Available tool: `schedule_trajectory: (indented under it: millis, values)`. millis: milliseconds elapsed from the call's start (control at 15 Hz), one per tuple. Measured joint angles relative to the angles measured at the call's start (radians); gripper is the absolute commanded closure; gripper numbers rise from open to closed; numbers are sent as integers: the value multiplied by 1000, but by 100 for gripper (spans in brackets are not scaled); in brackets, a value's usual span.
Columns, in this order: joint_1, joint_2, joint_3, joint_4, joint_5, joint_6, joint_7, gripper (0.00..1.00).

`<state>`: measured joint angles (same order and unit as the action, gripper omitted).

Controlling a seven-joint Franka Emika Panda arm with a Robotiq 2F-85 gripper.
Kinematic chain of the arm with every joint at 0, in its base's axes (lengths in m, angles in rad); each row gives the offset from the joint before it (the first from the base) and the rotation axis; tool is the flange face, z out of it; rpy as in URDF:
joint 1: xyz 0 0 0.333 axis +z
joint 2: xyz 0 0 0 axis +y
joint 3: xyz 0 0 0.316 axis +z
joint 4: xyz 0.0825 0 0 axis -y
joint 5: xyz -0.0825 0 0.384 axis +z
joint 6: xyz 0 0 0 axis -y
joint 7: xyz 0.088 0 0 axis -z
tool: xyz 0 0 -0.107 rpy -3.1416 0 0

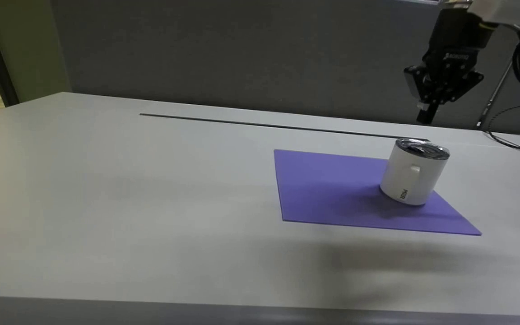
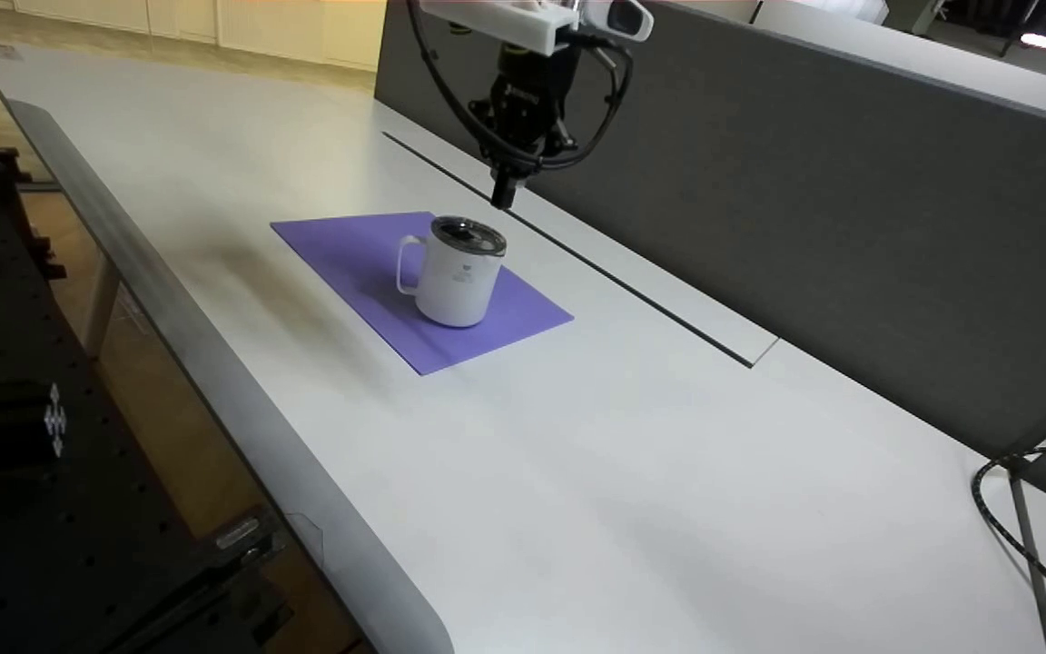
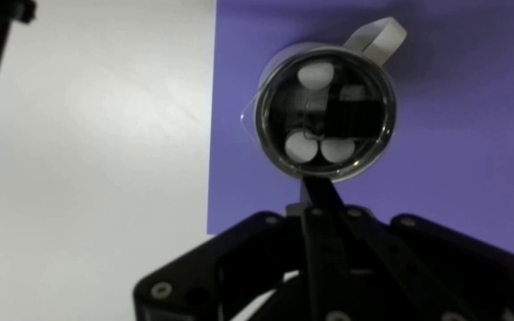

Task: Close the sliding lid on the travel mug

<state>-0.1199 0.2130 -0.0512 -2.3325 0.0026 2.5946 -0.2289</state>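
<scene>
The white travel mug (image 1: 397,176) stands upright on the purple mat in both exterior views (image 2: 455,286). Its handle (image 3: 384,42) points away from the gripper in the wrist view. The sliding lid (image 3: 319,111) sits on top, dark with a silvery rim; it also shows in the exterior views (image 1: 422,149) (image 2: 468,236). A black rectangular patch lies on its right half in the wrist view, with pale round spots that look like reflections. My gripper (image 1: 426,116) is shut and empty, pointing down above the mug's far rim, apart from it (image 2: 503,193). Its fingertips (image 3: 317,180) overlap the rim's lower edge.
The purple mat (image 1: 327,194) lies flat on the white table (image 1: 129,203). A dark slot (image 2: 632,291) runs along the table behind it. A dark grey partition (image 1: 242,58) stands at the back. A black cable (image 1: 513,145) lies near the table's back edge.
</scene>
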Motion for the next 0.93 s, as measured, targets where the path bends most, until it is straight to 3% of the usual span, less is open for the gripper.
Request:
schedule_trajectory:
  millis: [667, 800, 933]
  values:
    - [-24, -65, -11, 115, 76, -261, -90, 7]
    - [-24, -65, -13, 124, 76, -281, -92, 0]
    - [-24, -65, -14, 131, 76, -296, -94, 0]
